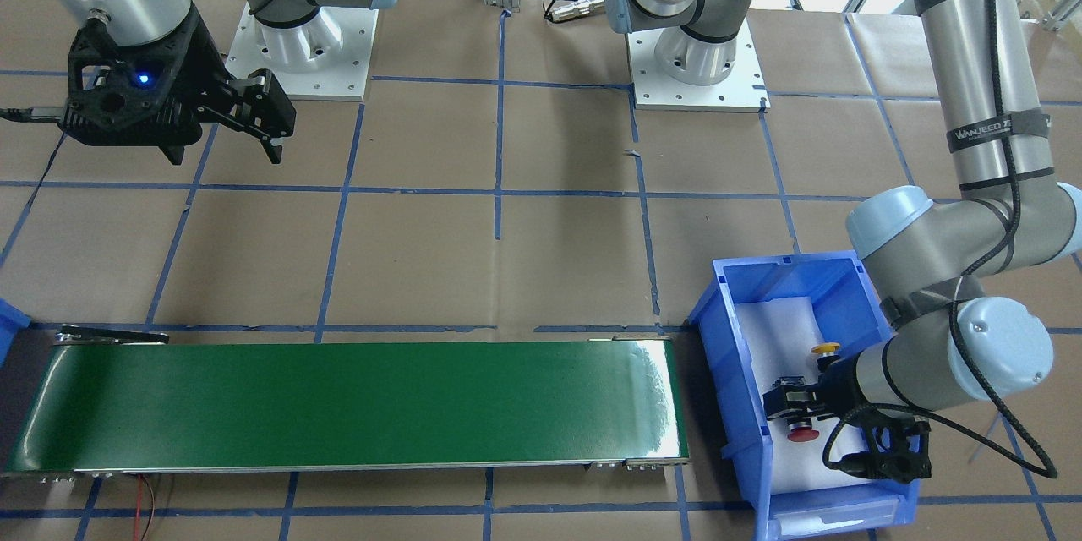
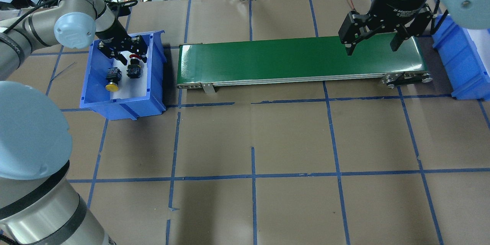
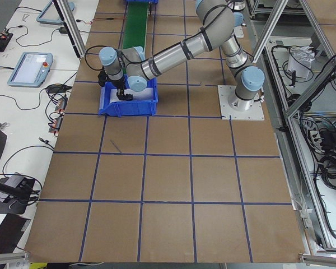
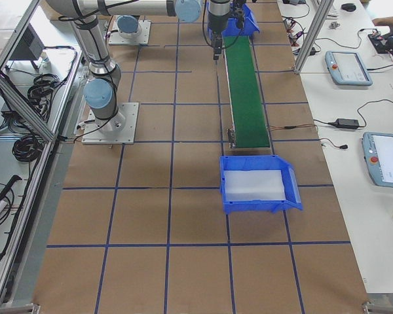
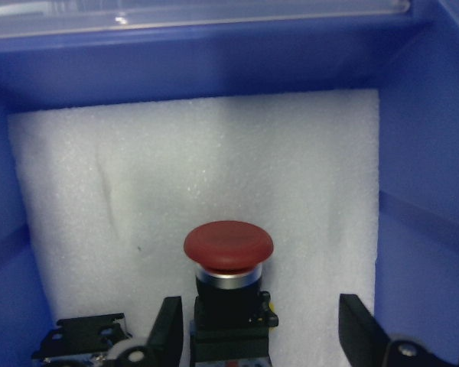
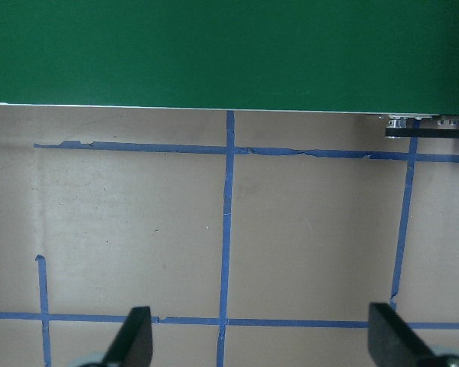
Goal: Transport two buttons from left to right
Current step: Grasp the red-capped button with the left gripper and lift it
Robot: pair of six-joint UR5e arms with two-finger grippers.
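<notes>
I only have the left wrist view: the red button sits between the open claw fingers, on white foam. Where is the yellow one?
Observer: The yellow button lies in the same blue bin, apart from the red button, with its cap pointing toward the robot.
Operator: Is the other arm in place?
Observer: The right claw hangs open above the right end of the green belt.
Operator: And the drop-off?
Observer: A second blue bin, lined with white foam, sits just past that end of the belt.
</notes>
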